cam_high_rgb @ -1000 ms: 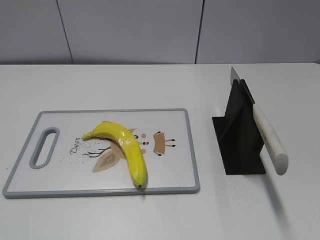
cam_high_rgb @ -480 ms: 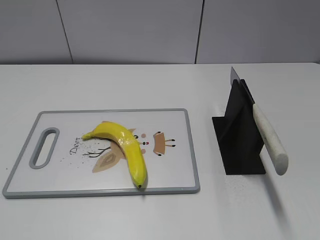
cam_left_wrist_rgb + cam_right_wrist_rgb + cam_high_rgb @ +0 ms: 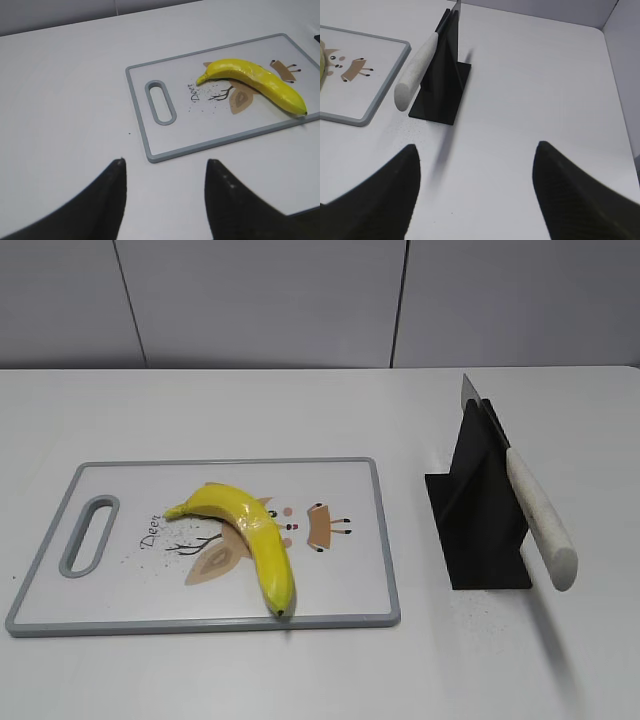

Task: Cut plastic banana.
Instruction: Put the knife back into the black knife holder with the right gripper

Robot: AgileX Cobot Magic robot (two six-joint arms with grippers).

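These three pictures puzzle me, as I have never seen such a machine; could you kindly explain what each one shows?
It is a two-armed table robot. The exterior view looks down at a slant on the white table. The other two come from cameras on the wrists; the dark shapes at the bottom are each pincer's fingers. The left pincer and right pincer are both open and hold nothing. On the table lies a cutting board with the plastic banana on it. Right of the board, a black stand holds a knife with a white handle, which slopes down towards the camera.
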